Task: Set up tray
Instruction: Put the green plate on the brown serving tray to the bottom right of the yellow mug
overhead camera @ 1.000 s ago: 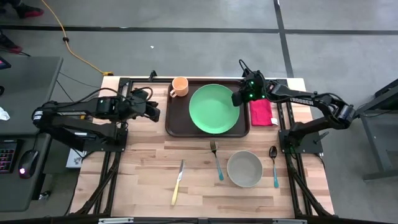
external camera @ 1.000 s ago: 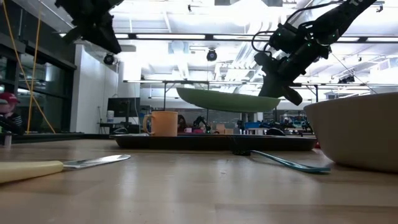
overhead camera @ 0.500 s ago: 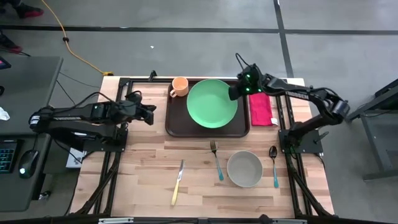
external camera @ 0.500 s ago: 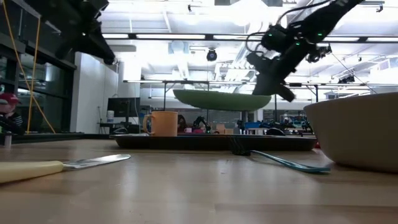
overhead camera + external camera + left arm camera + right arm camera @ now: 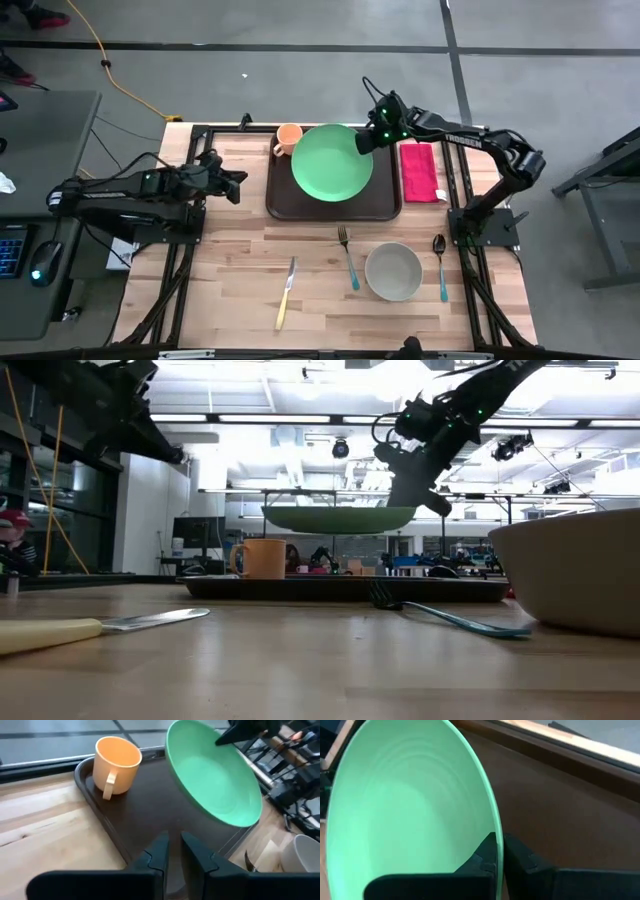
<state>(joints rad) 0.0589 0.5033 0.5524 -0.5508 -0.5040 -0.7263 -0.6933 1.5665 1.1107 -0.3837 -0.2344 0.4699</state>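
The round green plate (image 5: 332, 162) hangs level above the dark brown tray (image 5: 290, 205), clear of it in the low view (image 5: 338, 518). My right gripper (image 5: 366, 140) is shut on the plate's far right rim. An orange cup (image 5: 288, 138) stands on the tray's far left corner. My left gripper (image 5: 238, 185) hovers over the table just left of the tray. Its fingers (image 5: 175, 852) stand a narrow gap apart, pointing at the tray, with nothing between them. My right gripper pinches the green plate's rim (image 5: 492, 827) between its two fingers, one on the upper face and one underneath. The fingers come slanting down from the table's far right. The plate is lifted clear of the tray and stays about level (image 5: 400, 515).
A red napkin (image 5: 420, 172) lies right of the tray. Nearer the front edge lie a fork (image 5: 347, 256), a grey bowl (image 5: 393, 271), a spoon (image 5: 440, 265) and a yellow-handled knife (image 5: 286, 292). Bare wood shows on the left half of the table.
My right gripper has carried the green plate toward the table's left and far edge and a little up. The plate stays level and clear of the tray. My left gripper has drawn back toward the left edge and sunk lower.
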